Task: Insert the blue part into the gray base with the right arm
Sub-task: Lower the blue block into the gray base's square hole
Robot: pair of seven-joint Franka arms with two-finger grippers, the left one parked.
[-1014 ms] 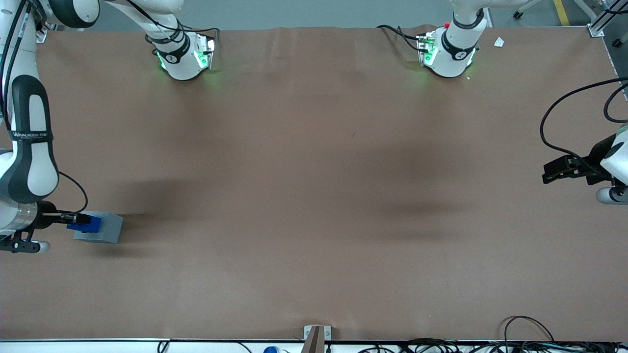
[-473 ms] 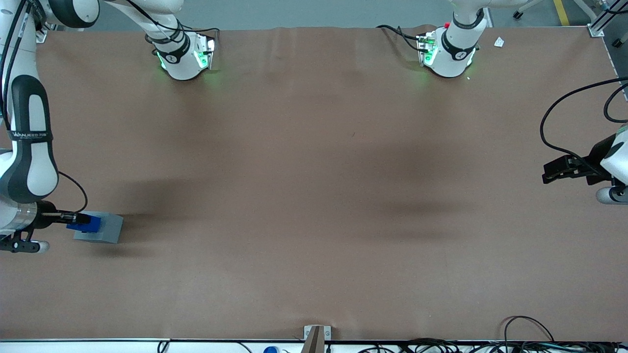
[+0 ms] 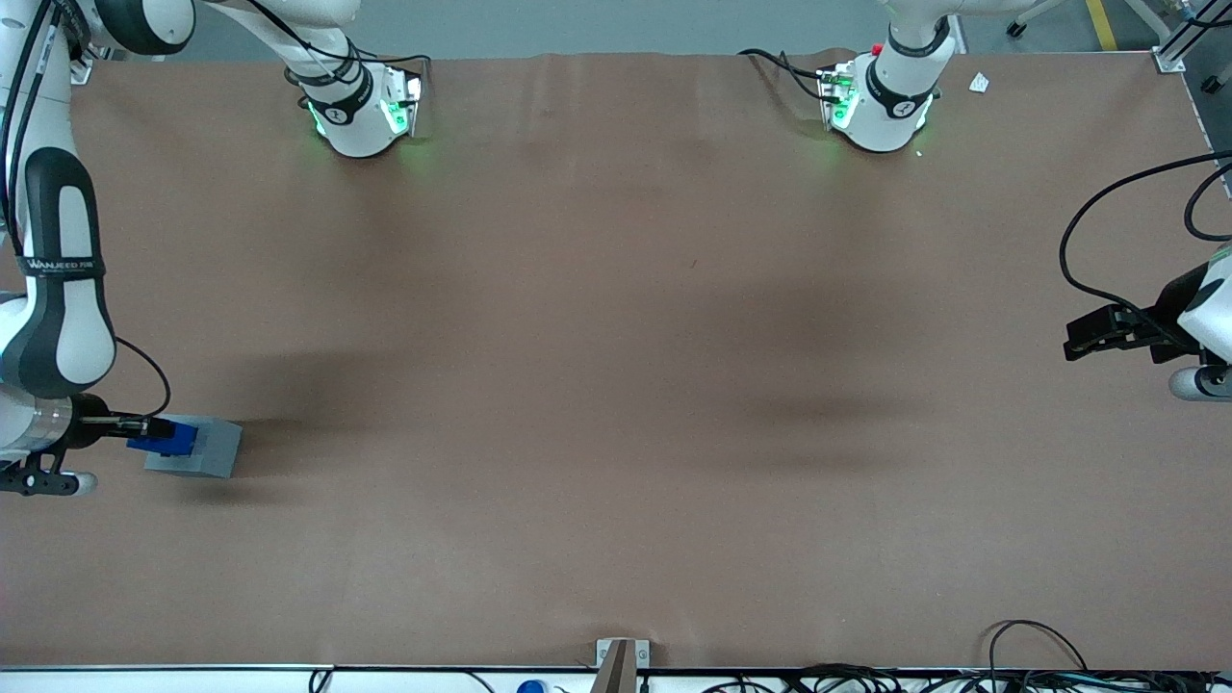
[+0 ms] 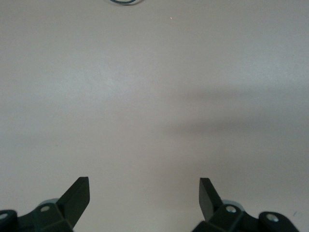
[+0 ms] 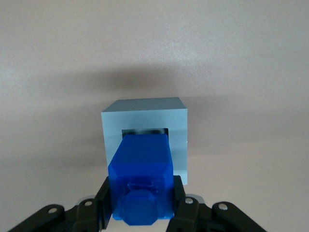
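The blue part is sitting clamped between the black fingers of the right arm's gripper, its lower end reaching into the square recess of the gray base, which is resting on the brown table toward the working arm's end.

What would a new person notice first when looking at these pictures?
The bright blue part stands out first, held in the gripper of the right arm at the working arm's end of the brown table. It sits directly above the gray base, its lower end at the base's square recess.
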